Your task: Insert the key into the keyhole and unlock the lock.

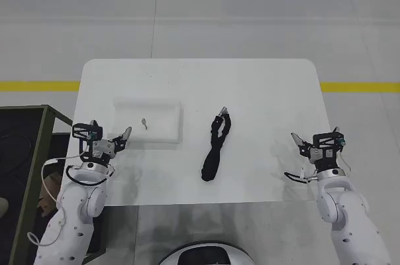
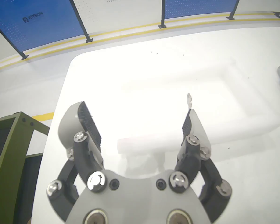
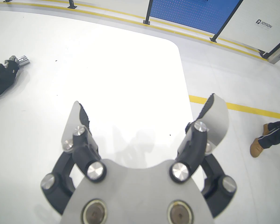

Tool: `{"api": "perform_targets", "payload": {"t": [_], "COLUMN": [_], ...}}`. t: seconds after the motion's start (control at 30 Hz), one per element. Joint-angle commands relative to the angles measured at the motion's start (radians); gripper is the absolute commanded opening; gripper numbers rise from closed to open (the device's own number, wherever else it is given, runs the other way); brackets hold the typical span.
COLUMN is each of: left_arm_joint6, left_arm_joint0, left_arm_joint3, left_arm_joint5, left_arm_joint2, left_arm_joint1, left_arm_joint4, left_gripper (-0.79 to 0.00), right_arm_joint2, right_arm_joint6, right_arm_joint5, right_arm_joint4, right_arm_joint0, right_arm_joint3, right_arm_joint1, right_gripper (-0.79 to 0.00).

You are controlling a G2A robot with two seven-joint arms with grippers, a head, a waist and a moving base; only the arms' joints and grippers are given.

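Beside the white tray (image 1: 147,102), my left gripper (image 2: 136,108) hangs spread wide and empty. The key (image 2: 189,100) lies inside the tray. The black lock (image 1: 215,149) rests just off the tray's other side, with my right gripper (image 3: 144,100), equally wide, well beyond. I judge nothing is begun; first comes a fine pinch on that thin key.

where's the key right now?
Top view: the small silver key lies in the white foam tray on the robot's left, just beyond the open left gripper.
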Motion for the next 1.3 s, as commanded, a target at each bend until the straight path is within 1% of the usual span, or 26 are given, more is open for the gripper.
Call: {"api": "perform_targets", "payload": {"t": [0.0, 0.1, 0.13, 0.2, 0.27, 0.3, 0.33, 0.4, 0.43, 0.47, 0.53, 0.6, 0.63, 0.7, 0.8, 0.87, 0.9, 0.93, 0.97, 1.0, 1.07, 1.1, 1.13, 1.17, 1.2, 1.27], "left_arm_joint6": [-0.131, -0.403, -0.517, -0.756, -1.009, -1.136, -1.24, -1.439, -1.443, -1.443, -1.443, -1.443, -1.443, -1.443, -1.443, -1.443, -1.443, -1.443, -1.443, -1.443, -1.443, -1.443, -1.443, -1.443, -1.443, -1.443], "left_arm_joint0": [-0.041, -0.144, -0.189, -0.301, -0.432, -0.509, -0.585, -0.73, -0.781, -0.819, -0.895, -0.947, -0.975, -1.025, -1.072, -1.105, -1.118, -1.13, -1.143, -1.157, -1.184, -1.193, -1.203, -1.212, -1.219, -1.233], "left_arm_joint3": [-0.041, -0.088, -0.091, -0.075, -0.024, 0.014, 0.06, 0.169, 0.23, 0.286, 0.371, 0.456, 0.49, 0.542, 0.604, 0.633, 0.646, 0.66, 0.672, 0.683, 0.695, 0.7, 0.705, 0.709, 0.713, 0.724], "left_arm_joint5": [-0.029, -0.095, -0.111, -0.128, -0.118, -0.096, -0.073, -0.034, -0.027, -0.02, -0.012, -0.005, -0.004, 0.0, 0.003, 0.011, 0.013, 0.016, 0.018, 0.021, 0.025, 0.027, 0.031, 0.035, 0.038, 0.042], "left_arm_joint2": [-0.031, -0.099, -0.116, -0.148, -0.155, -0.149, -0.135, -0.077, -0.037, 0.021, 0.119, 0.228, 0.279, 0.369, 0.492, 0.55, 0.578, 0.607, 0.637, 0.666, 0.718, 0.739, 0.758, 0.775, 0.788, 0.81], "left_arm_joint1": [0.003, 0.013, 0.018, 0.03, 0.043, 0.051, 0.058, 0.067, 0.072, 0.08, 0.094, 0.108, 0.115, 0.131, 0.146, 0.156, 0.162, 0.167, 0.173, 0.178, 0.189, 0.194, 0.198, 0.202, 0.205, 0.21], "left_arm_joint4": [-0.091, -0.273, -0.343, -0.489, -0.621, -0.659, -0.683, -0.731, -0.737, -0.709, -0.716, -0.738, -0.766, -0.758, -0.809, -0.846, -0.864, -0.884, -0.906, -0.923, -0.929, -0.94, -0.948, -0.953, -0.964, -0.99], "left_gripper": [0.0, 0.0, 0.0, 0.0, 0.0, 0.0, 0.0, 0.0, 0.0, 0.0, 0.0, -0.015, -0.018, -0.052, -0.089, -0.194, -0.323, -0.357, -0.366, -0.305, -0.336, -0.339, -0.308, -0.317, -0.354, -0.372], "right_arm_joint2": [0.0, 0.0, 0.0, 0.0, 0.0, 0.0, 0.0, 0.0, 0.0, 0.0, 0.0, 0.0, 0.0, 0.0, 0.0, 0.0, 0.0, 0.0, 0.0, 0.0, 0.0, 0.0, 0.0, 0.0, 0.0, 0.0], "right_arm_joint6": [0.0, 0.0, 0.0, 0.0, 0.0, 0.0, 0.0, 0.0, 0.0, 0.0, 0.0, 0.0, 0.0, 0.0, 0.0, 0.0, 0.0, 0.0, 0.0, 0.0, 0.0, 0.0, 0.0, 0.0, 0.0, 0.0], "right_arm_joint5": [0.0, 0.0, 0.0, 0.0, 0.0, 0.0, 0.0, 0.0, 0.0, 0.0, 0.0, 0.0, 0.0, 0.0, 0.0, 0.0, 0.0, 0.0, 0.0, 0.0, 0.0, 0.0, 0.0, 0.0, 0.0, 0.0], "right_arm_joint4": [0.0, 0.0, 0.0, 0.0, 0.0, 0.0, 0.0, 0.0, 0.0, 0.0, 0.0, 0.0, 0.0, 0.0, 0.0, 0.0, 0.0, 0.0, 0.0, 0.0, 0.0, 0.0, 0.0, 0.0, 0.0, 0.0], "right_arm_joint0": [0.0, 0.0, 0.0, 0.0, 0.0, 0.0, 0.0, 0.0, 0.0, 0.0, 0.0, 0.0, 0.0, 0.0, 0.0, 0.0, 0.0, 0.0, 0.0, 0.0, 0.0, 0.0, 0.0, 0.0, 0.0, 0.0], "right_arm_joint3": [0.0, 0.0, 0.0, 0.0, 0.0, 0.0, 0.0, 0.0, 0.0, 0.0, 0.0, 0.0, 0.0, 0.0, 0.0, 0.0, 0.0, 0.0, 0.0, 0.0, 0.0, 0.0, 0.0, 0.0, 0.0, 0.0], "right_arm_joint1": [0.0, 0.0, 0.0, 0.0, 0.0, 0.0, 0.0, 0.0, 0.0, 0.0, 0.0, 0.0, 0.0, 0.0, 0.0, 0.0, 0.0, 0.0, 0.0, 0.0, 0.0, 0.0, 0.0, 0.0, 0.0, 0.0], "right_gripper": [0.0, 0.0, 0.0, 0.0, 0.0, 0.0, 0.0, 0.0, 0.0, 0.0, 0.0, 0.0, 0.0, 0.0, 0.0, 0.0, 0.0, 0.0, 0.0, 0.0, 0.0, 0.0, 0.0, 0.0, 0.0, 0.0]}}
